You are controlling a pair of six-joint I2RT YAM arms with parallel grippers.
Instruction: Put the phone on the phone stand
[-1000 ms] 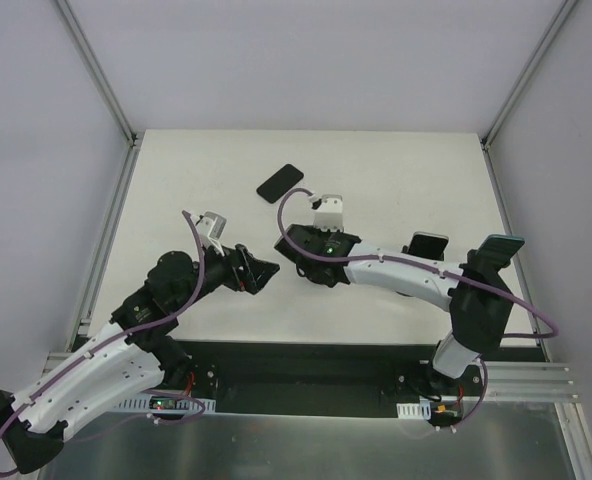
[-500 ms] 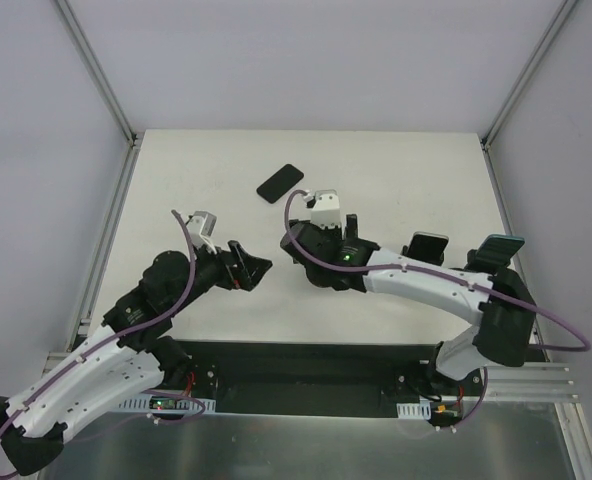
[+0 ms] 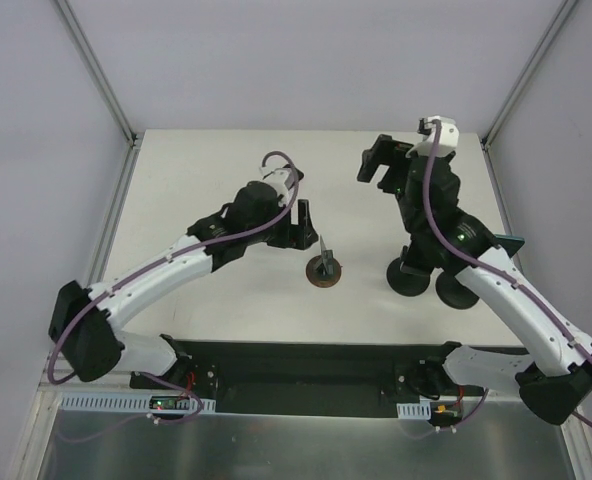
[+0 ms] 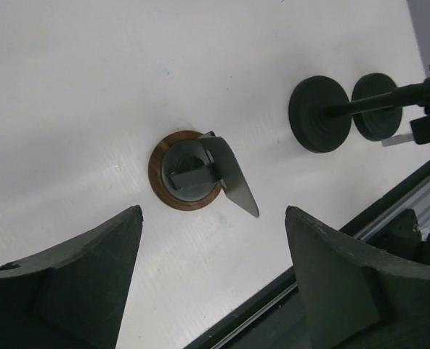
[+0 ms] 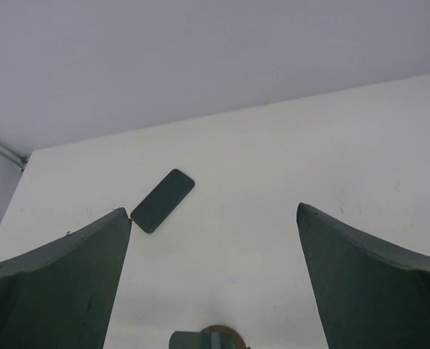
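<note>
Task not started. Slim black rectangular phone [image 5: 162, 201] lies flat on white counter [image 3: 191, 170] toward far edge, well apart from round brown-rimmed dark phone stand [image 4: 189, 171]. Left fingers [image 4: 77, 283] and right fingers [image 5: 55, 283] gape wide, holding nothing. Pick and place both remain.

right wrist view: stand [image 5: 209, 339] cut by bottom edge, only its top shows. phone [image 5: 163, 201] mostly hidden in top view. left fingers [image 4: 62, 283], right fingers [image 5: 367, 283] run off frame bottoms.

Left arm [image 3: 176, 262] stretched forward beside the phone stand [image 3: 324, 271]; right arm [image 3: 496, 285] lifted.
</note>
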